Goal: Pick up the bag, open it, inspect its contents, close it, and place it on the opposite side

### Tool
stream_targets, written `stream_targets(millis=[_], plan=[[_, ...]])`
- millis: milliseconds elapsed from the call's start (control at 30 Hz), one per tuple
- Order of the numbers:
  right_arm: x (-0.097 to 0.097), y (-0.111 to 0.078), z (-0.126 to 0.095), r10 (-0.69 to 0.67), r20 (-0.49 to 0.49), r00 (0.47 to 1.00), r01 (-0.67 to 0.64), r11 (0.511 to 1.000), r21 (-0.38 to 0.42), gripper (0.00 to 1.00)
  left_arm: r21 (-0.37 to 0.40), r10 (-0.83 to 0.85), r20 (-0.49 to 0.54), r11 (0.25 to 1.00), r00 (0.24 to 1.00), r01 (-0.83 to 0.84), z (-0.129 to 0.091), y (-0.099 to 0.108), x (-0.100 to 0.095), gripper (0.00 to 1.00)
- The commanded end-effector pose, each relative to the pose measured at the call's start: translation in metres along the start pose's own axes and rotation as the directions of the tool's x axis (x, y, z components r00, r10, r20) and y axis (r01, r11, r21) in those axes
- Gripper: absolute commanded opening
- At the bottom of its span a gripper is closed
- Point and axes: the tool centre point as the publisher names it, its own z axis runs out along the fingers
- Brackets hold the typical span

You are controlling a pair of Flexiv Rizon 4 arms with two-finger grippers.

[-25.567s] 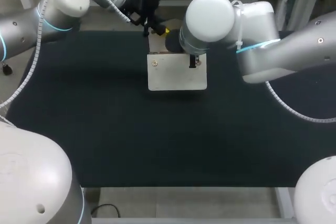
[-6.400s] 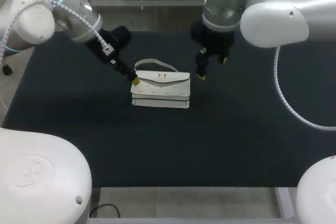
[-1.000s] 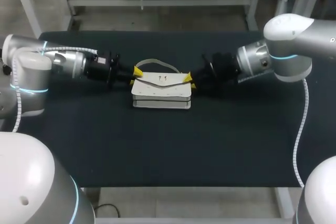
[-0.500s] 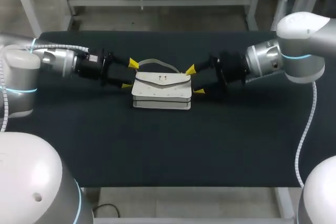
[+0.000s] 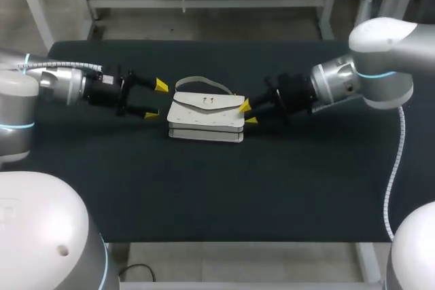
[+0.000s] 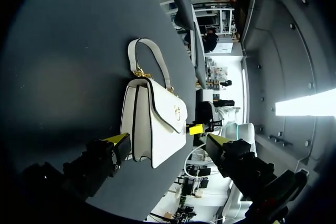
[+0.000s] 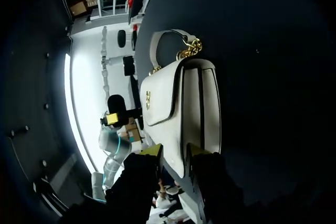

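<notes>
Backing off now, the left claw (image 5: 156,99) has pulled away toward 9 o'clock and sits wide open, holding nothing, with a clear gap to the white handbag (image 5: 206,121). Over at 3 o'clock the right claw (image 5: 247,113) has slid in and narrowed to a slim pinch on the bag's end, and the right wrist view shows white leather running between its yellow tips. The bag itself lies mid-tabletop (image 5: 217,195), flap shut, handle (image 5: 202,82) flopped toward 12 o'clock.

So it looks like a one-claw carry to the far side. The pinch seems to catch only part of that end, so the bag will probably swing or twist once it lifts. Best to go up slowly, check that the grip is seated deep, and keep the flap facing up. Keep the left claw well out of the way too.
</notes>
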Motion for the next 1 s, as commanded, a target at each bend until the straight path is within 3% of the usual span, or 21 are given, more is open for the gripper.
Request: stream_targets(millis=[33,267,400,700,900,933,1000], plan=[[-0.006,0.009,0.004,0.013,-0.001,1.0,-0.013,1.0,0.016,0.27,0.04,-0.002,0.007,0.999,1.0,0.002,-0.006,0.006,0.002,1.0],[-0.007,0.013,0.005,0.025,-0.003,1.0,-0.025,1.0,0.017,0.2,0.053,-0.01,0.024,0.999,1.0,0.009,-0.013,0.004,0.0,1.0],[-0.005,0.015,0.006,0.023,-0.003,1.0,-0.023,1.0,0.017,0.0,0.048,-0.014,0.045,0.999,0.999,0.011,-0.019,0.0,-0.003,1.0],[-0.008,0.02,-0.011,0.028,0.007,1.0,-0.028,1.0,-0.006,0.0,0.008,0.015,0.118,1.0,0.993,-0.016,-0.033,-0.006,-0.003,1.0],[-0.011,0.023,-0.038,0.02,0.027,0.999,-0.02,1.0,0.005,0.0,-0.08,0.072,0.162,0.995,0.984,-0.06,-0.047,-0.012,-0.003,1.0],[-0.012,0.024,-0.044,0.02,0.042,0.999,-0.02,1.0,-0.004,0.0,-0.13,0.094,0.165,0.989,0.982,-0.072,-0.049,-0.013,-0.003,1.0],[-0.015,0.027,-0.056,0.02,0.042,0.999,-0.02,1.0,-0.004,0.0,-0.113,0.095,0.185,0.991,0.978,-0.075,-0.055,-0.016,-0.004,1.0]])
